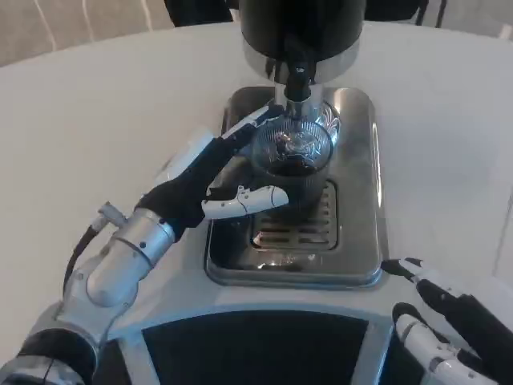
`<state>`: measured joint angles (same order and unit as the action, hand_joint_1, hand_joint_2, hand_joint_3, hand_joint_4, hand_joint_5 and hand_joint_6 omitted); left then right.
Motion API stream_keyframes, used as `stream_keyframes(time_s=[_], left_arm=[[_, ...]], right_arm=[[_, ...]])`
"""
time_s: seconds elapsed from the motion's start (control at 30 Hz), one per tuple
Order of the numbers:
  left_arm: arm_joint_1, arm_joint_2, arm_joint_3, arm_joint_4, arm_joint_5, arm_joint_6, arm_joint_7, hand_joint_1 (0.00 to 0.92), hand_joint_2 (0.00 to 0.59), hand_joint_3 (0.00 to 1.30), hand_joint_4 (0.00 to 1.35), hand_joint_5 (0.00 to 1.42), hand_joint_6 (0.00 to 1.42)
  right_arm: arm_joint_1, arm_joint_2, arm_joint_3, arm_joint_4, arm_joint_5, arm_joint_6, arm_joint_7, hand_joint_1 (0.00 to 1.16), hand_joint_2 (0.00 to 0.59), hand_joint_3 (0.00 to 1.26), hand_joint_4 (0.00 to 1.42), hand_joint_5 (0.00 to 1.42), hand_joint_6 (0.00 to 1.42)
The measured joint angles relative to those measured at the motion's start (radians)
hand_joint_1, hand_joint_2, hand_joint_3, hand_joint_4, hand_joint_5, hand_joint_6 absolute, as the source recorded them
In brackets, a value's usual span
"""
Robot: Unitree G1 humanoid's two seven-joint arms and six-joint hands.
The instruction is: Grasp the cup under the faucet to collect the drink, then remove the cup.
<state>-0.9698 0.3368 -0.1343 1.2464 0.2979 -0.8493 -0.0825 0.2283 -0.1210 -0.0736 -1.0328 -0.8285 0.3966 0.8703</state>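
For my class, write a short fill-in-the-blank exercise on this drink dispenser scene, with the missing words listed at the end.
1. The cup is held above the metal drip tray, directly under the ____.
2. The hand wrapped around the cup is the robot's ____ hand.
3. The liquid in the cup looks ____ in colour.
4. The right hand holds ____.

Missing words: faucet; left; dark; nothing
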Motion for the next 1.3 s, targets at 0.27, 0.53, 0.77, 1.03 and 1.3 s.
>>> stream_keyframes(time_s=[0.27, 0.53, 0.77, 1.03, 1.3], left_arm=[[-0.014, -0.008, -0.007, 0.001, 0.025, 0.007, 0.012, 0.371, 0.061, 0.12, 0.16, 0.15, 0.17], [-0.022, -0.024, -0.031, 0.005, 0.035, 0.018, 0.043, 0.37, 0.061, 0.13, 0.17, 0.16, 0.17], [-0.032, -0.028, -0.054, 0.008, 0.066, 0.028, 0.084, 0.37, 0.06, 0.13, 0.19, 0.16, 0.16], [-0.037, -0.035, -0.079, 0.012, 0.071, 0.039, 0.126, 0.375, 0.069, 0.15, 0.26, 0.2, 0.15], [-0.043, -0.044, -0.087, 0.013, 0.072, 0.058, 0.16, 0.382, 0.073, 0.21, 0.31, 0.23, 0.15]], right_arm=[[0.013, 0.005, -0.028, 0.0, 0.015, -0.001, 0.0, 0.0, 0.576, 0.1, 0.0, 0.0, 0.0], [0.021, 0.022, -0.043, 0.0, 0.029, -0.009, 0.0, 0.0, 0.576, 0.11, 0.0, 0.0, 0.0], [0.021, 0.032, -0.059, 0.0, 0.029, -0.009, 0.0, 0.0, 0.576, 0.11, 0.0, 0.0, 0.0], [0.017, 0.032, -0.052, 0.0, 0.027, 0.001, 0.001, 0.0, 0.573, 0.12, 0.0, 0.0, 0.0], [0.009, 0.027, -0.03, 0.0, 0.009, 0.034, 0.001, 0.0, 0.584, 0.16, 0.0, 0.0, 0.0]])
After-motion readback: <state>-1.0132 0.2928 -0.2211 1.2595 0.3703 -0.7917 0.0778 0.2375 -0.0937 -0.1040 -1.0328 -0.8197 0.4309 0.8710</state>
